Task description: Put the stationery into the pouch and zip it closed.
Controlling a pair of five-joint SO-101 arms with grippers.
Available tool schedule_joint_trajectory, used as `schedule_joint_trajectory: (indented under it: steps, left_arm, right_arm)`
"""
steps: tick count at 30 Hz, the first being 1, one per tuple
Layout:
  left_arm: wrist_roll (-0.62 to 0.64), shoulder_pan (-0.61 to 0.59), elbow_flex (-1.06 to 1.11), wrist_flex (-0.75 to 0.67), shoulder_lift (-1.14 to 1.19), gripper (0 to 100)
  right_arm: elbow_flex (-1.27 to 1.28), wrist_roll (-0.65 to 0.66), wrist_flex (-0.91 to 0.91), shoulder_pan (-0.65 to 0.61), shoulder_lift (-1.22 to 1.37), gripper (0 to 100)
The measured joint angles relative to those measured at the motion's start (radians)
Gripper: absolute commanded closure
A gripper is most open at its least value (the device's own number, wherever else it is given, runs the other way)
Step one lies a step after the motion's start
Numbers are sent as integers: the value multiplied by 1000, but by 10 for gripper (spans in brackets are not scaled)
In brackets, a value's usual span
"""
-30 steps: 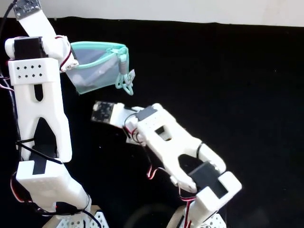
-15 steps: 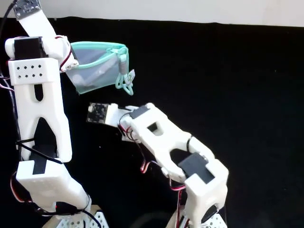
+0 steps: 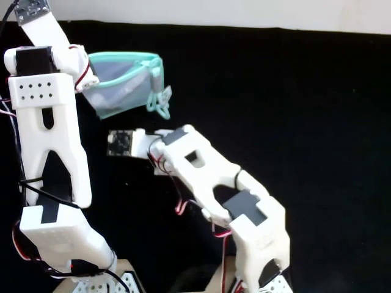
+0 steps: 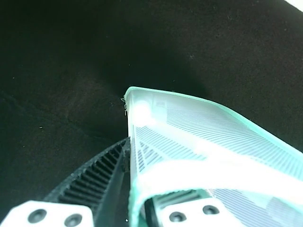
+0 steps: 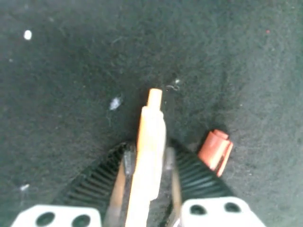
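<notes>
The left tool point(image 4: 130, 158) is holding the open pouch point(image 3: 122, 85) up while the right tool point(image 5: 147, 158) is gripping an orange marker point(image 5: 149, 135), not yet inside

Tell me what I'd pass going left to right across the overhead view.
left arm → pouch → zipper pull → right arm's elbow

A black, felt-like tabletop point(image 3: 293, 91) is carrying a small red cap point(image 5: 215, 151), which is lying on its side among scattered pale lint specks point(image 5: 115, 103).
</notes>
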Motion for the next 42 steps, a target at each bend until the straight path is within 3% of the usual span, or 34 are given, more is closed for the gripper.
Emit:
schedule_joint_trajectory:
  steps: [10,27,42]
  left_arm:
    - [0,0,18,-8,0,994]
    - [0,0,20,-15,0,994]
    - [0,0,20,-15,0,994]
  right_arm:
    - [-31,3,66,6,-14,991]
    - [14,-51,296,32,-282,991]
    - [14,-207,482,32,-578,991]
